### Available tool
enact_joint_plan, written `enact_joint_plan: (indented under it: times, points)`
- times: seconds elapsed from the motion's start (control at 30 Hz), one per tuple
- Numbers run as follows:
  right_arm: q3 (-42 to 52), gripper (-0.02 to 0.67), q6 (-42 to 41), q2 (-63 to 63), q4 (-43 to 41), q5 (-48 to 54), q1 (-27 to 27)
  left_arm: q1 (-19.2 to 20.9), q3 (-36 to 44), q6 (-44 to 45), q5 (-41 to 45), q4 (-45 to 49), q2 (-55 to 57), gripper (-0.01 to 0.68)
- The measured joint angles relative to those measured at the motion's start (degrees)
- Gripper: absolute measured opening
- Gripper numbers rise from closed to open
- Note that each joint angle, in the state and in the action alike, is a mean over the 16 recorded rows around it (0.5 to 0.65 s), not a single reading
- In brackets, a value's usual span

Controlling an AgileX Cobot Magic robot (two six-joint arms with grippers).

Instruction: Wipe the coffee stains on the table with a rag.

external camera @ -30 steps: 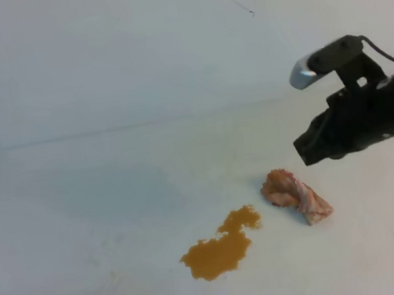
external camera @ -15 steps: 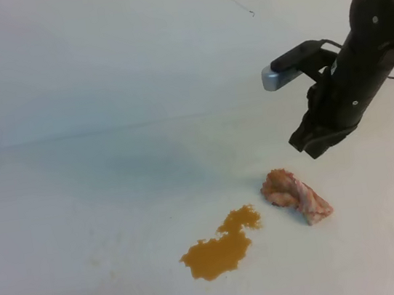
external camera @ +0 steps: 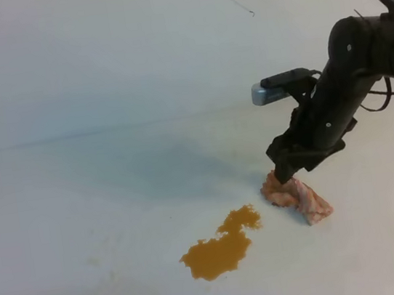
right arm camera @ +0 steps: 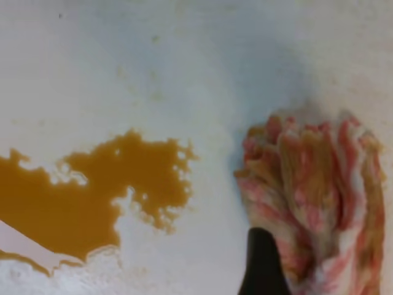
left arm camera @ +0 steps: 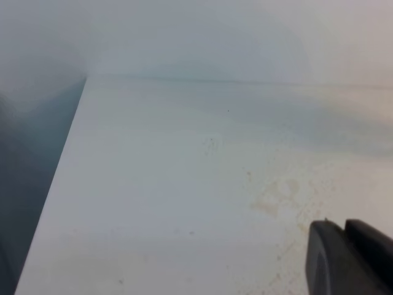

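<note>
Right pincer (external camera: 286, 171) descended onto rag (external camera: 299, 197), spread undiscernible; pickup step; next: clamp, drag toward stains (external camera: 220, 247) at 8 o'clock.

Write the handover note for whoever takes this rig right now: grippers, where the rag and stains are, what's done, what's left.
Right gripper: low over the rag's far end, one finger against the cloth; open or shut can't be told, rag not lifted.
Left gripper: idle over bare table, fingers together, holding nothing.
Stains: two joined orange-brown blobs, left of the rag and apart from it; unwiped.
Done: approach to the rag.
Left: grasp the rag, wipe the stains.
</note>
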Motion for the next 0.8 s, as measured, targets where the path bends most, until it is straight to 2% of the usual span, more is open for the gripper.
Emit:
enact_joint_plan:
  times: [0.07, 0.13, 0.43, 0.57, 0.8]
  points:
    - [-0.01, 0.369, 0.92, 0.97, 0.36, -0.09, 0.05, 0.00, 0.00, 0.00, 0.00, 0.00, 0.00, -0.004]
    - [-0.05, 0.347, 1.94, 1.94, 0.69, 0.05, 0.11, -0.01, 0.00, 0.00, 0.00, 0.00, 0.11, -0.004]
    - [-0.27, 0.130, 5.29, 5.15, 4.26, 1.76, 0.32, 0.00, 0.11, 0.00, -0.05, 0.00, 0.00, -0.004]
    - [-0.48, 0.058, 4.41, 5.55, 7.78, 2.54, 0.70, 0.01, 0.11, 0.00, -0.05, 0.00, -0.11, -0.004]
    - [-1.75, 0.032, -0.07, 4.65, 14.45, 3.49, 3.61, 0.01, 0.11, 0.00, -0.21, 0.00, -0.23, -0.004]
